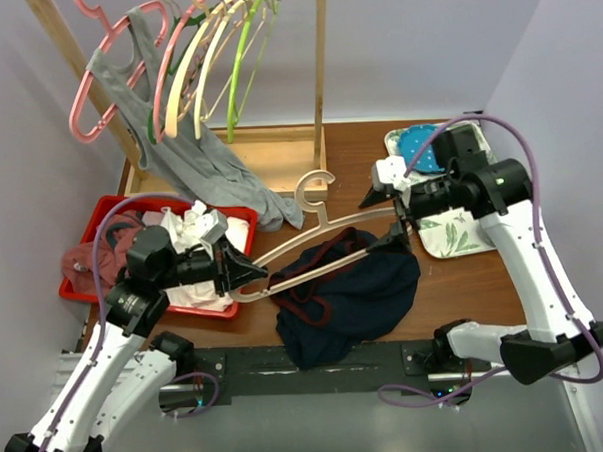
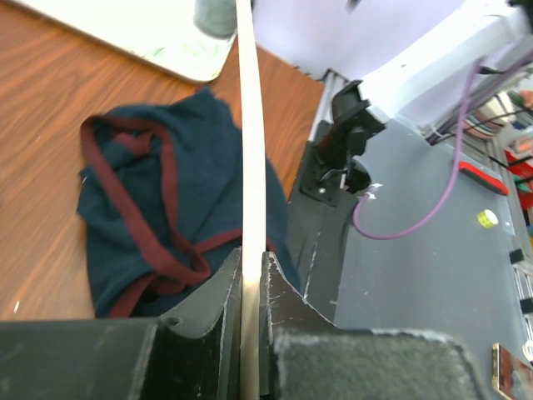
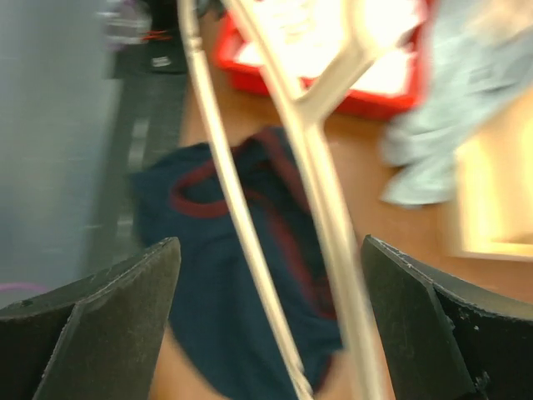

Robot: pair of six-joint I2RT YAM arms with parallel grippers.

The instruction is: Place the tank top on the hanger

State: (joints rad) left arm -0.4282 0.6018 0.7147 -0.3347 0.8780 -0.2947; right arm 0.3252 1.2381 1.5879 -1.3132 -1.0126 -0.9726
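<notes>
Left gripper (image 2: pixel 250 271) clamped tight on hanger (image 1: pixel 317 225), 8 o'clock end. Right gripper (image 3: pixel 268 250) spread wide, straddling hanger bars at 3 o'clock end, holding nothing. Tank top (image 1: pixel 355 294) bunched on table (image 1: pixel 454 289), 6 o'clock of hanger. You have no strap threaded yet; whole dressing step remains.

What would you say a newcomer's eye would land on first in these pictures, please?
Probably the tan hanger stretched across mid-table, its left end pinched in the left gripper while the right gripper stands open around its other end. Beneath it the navy tank top lies crumpled on the wooden table.
</notes>
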